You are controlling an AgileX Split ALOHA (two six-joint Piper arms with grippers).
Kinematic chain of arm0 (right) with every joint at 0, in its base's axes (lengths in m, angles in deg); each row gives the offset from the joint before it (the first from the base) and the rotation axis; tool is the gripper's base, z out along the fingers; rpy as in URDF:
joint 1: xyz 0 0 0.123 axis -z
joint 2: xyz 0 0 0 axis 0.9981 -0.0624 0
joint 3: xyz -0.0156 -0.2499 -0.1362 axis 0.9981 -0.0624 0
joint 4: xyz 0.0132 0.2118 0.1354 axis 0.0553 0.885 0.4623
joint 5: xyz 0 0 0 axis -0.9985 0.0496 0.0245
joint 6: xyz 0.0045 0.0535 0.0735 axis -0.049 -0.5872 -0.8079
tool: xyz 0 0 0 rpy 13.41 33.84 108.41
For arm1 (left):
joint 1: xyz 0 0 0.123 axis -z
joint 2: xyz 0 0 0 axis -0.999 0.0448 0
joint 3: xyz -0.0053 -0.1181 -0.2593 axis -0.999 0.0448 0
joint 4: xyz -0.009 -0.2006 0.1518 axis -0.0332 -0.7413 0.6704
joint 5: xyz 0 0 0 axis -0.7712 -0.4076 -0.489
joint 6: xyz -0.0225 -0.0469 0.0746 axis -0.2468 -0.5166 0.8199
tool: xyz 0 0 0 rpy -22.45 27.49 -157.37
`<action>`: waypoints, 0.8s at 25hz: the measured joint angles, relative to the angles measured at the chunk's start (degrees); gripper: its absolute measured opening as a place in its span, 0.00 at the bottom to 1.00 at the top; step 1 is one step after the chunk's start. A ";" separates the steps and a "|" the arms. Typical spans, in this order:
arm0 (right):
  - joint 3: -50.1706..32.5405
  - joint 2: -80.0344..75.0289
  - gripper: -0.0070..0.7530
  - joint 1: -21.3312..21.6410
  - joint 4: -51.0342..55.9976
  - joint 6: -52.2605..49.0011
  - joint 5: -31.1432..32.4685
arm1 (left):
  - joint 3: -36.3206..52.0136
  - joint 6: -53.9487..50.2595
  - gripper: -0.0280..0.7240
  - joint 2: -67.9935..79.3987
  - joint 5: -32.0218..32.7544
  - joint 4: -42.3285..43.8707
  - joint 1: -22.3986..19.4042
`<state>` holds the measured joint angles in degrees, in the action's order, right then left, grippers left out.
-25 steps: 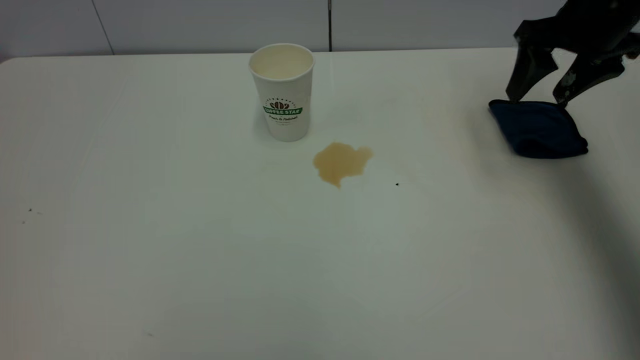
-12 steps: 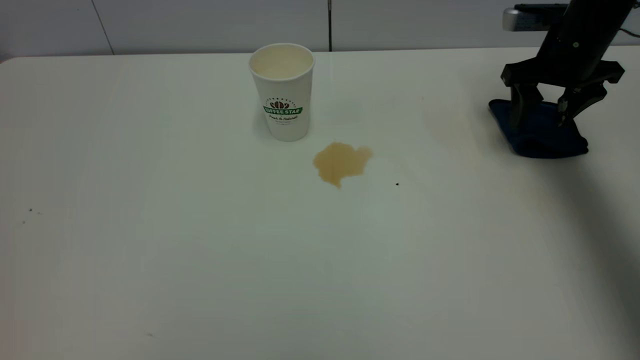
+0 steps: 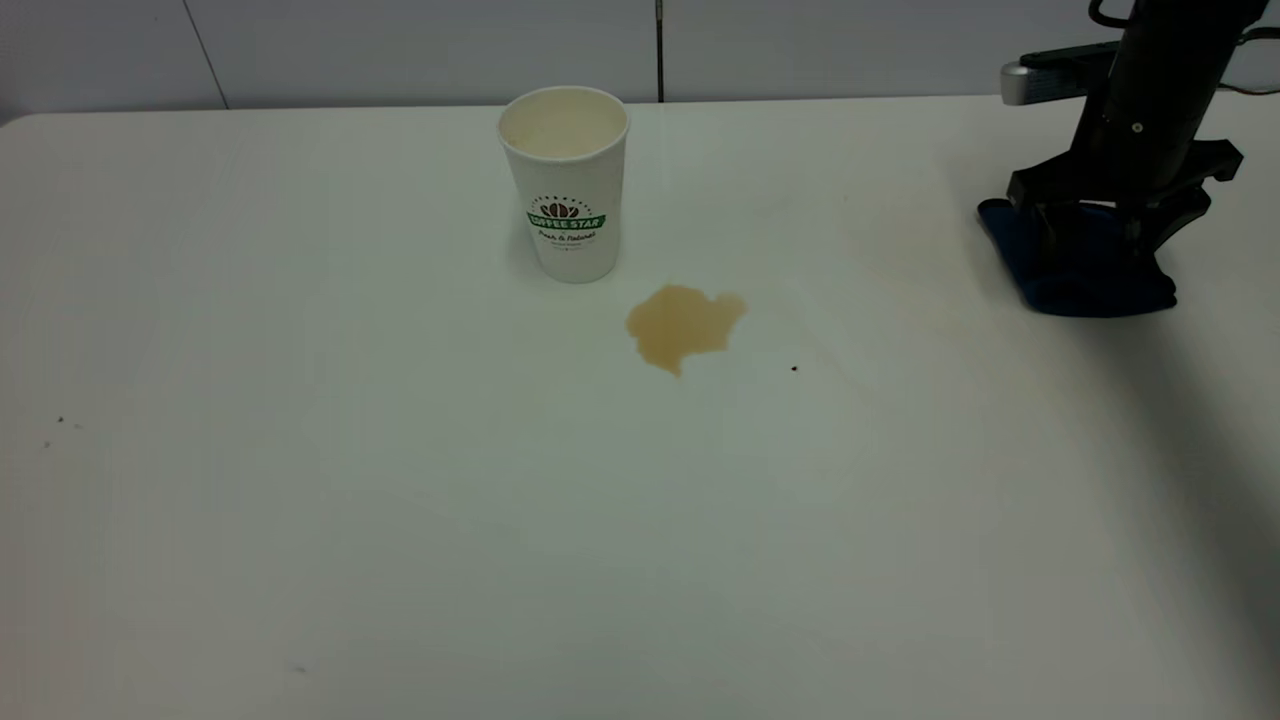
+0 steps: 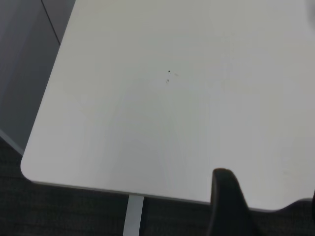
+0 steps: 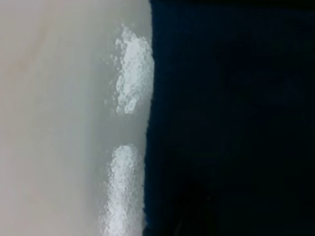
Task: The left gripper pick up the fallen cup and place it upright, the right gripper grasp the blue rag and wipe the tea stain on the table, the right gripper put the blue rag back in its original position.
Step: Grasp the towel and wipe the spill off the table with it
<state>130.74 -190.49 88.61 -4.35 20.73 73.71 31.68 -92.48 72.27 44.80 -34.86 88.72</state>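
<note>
The white cup (image 3: 567, 185) with the green logo band stands upright at the back middle of the table (image 3: 400, 500). The light-brown tea stain (image 3: 683, 325) lies just in front and to the right of it. The blue rag (image 3: 1095, 285) lies at the far right. My right gripper (image 3: 1095, 245) is down on the rag, its fingers spread open over the rag's back half. The right wrist view is filled by the rag (image 5: 231, 98) beside bare table (image 5: 64, 123). My left gripper (image 4: 268, 206) is open and empty over the table's corner (image 4: 29, 167), out of the exterior view.
A tiny black speck (image 3: 794, 368) lies right of the stain. More small specks (image 3: 60, 421) lie at the left, also in the left wrist view (image 4: 169, 72). A grey wall (image 3: 400, 50) runs behind the table.
My right gripper has swung upright and come down from above the rag's back edge onto the rag, fingers still spread. The cup, stain and rag have not moved.
</note>
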 joint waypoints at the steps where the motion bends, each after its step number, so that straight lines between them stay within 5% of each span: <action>1: 0.12 -0.12 0.84 0.00 0.00 -0.02 0.00 | 0.00 0.00 0.62 0.00 0.00 0.00 0.00; 10: 0.72 -1.06 0.57 0.06 4.22 -0.02 0.00 | 0.00 0.00 0.62 0.00 0.05 0.00 0.00; 17: 0.77 -1.12 0.14 0.17 10.56 1.76 0.02 | 0.00 -0.06 0.62 0.00 0.05 0.00 0.00; 20: 0.77 -1.19 0.09 -0.12 13.92 4.40 0.92 | 0.00 -0.06 0.62 0.00 0.05 0.00 0.00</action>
<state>131.51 -191.67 88.49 9.57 25.12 74.63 31.68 -92.54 72.27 44.85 -34.86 88.72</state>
